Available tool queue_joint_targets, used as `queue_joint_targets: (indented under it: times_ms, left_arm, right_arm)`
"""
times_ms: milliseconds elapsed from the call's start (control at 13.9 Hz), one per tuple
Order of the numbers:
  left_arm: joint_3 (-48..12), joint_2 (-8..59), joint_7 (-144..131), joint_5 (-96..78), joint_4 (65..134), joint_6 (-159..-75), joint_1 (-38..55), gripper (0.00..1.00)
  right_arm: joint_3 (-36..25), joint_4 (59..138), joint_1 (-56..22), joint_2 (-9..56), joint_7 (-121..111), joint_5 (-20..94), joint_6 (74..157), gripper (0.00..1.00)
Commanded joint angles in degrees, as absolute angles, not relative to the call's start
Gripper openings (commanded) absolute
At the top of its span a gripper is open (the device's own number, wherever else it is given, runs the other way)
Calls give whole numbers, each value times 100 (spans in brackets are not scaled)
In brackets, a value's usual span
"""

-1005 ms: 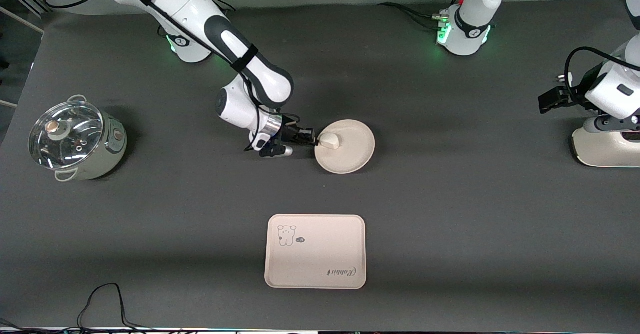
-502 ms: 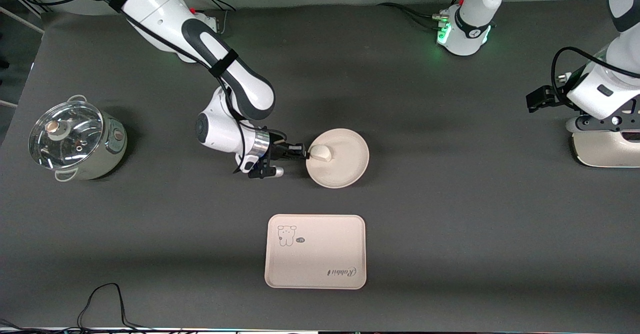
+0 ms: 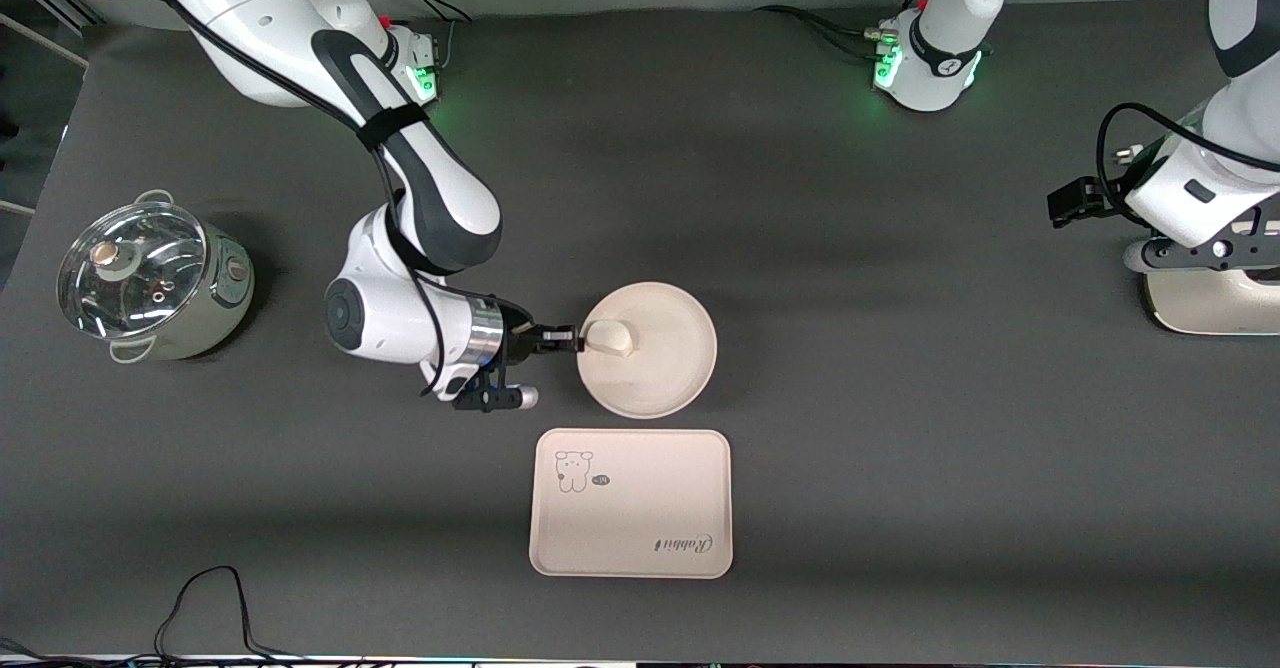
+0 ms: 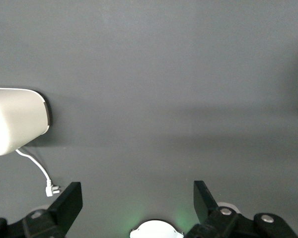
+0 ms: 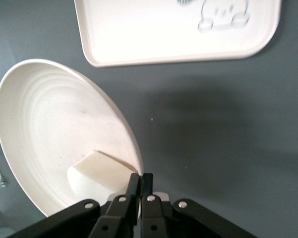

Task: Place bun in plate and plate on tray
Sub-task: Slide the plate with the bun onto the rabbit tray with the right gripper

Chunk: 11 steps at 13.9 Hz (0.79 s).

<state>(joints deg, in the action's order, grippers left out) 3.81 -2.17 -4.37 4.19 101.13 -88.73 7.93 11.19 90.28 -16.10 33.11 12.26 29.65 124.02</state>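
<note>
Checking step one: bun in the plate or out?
In. The bun lies inside the plate, by the rim the right hand pinches shut.

Cursive "Rabbit" on the tray (image 3: 640,538), beside a bear drawing.

A narrow strip of bare dark grey counter (image 3: 900,428) separates the round cream-beige plate (image 3: 660,368) from the cream rectangular printed tray (image 3: 640,518); open counter surrounds both, the lidded cream-white pot (image 3: 150,283) well apart.

Dark grey table (image 3: 900,448) under tray (image 3: 640,538), lidded pot (image 3: 150,283), white appliance (image 3: 1215,303).
</note>
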Motion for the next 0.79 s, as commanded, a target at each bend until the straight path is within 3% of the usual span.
queue_joint_targets:
  times_ms: [0, 431, 718]
  left_arm:
    - [404, -246, -457, 510, 10125, -8815, 853, 100]
    - [404, -229, -457, 510, 10142, -8824, 853, 100]
    - [404, -202, -439, 510, 10142, -8842, 844, 100]
  right_arm:
    - [1116, 7405, -1661, 4155, 1845, 2348, 11735, 0]
    - [958, 5408, -1591, 5553, 1881, 2285, 11760, 0]
    - [905, 5177, -1441, 6054, 1740, 2294, 12197, 0]
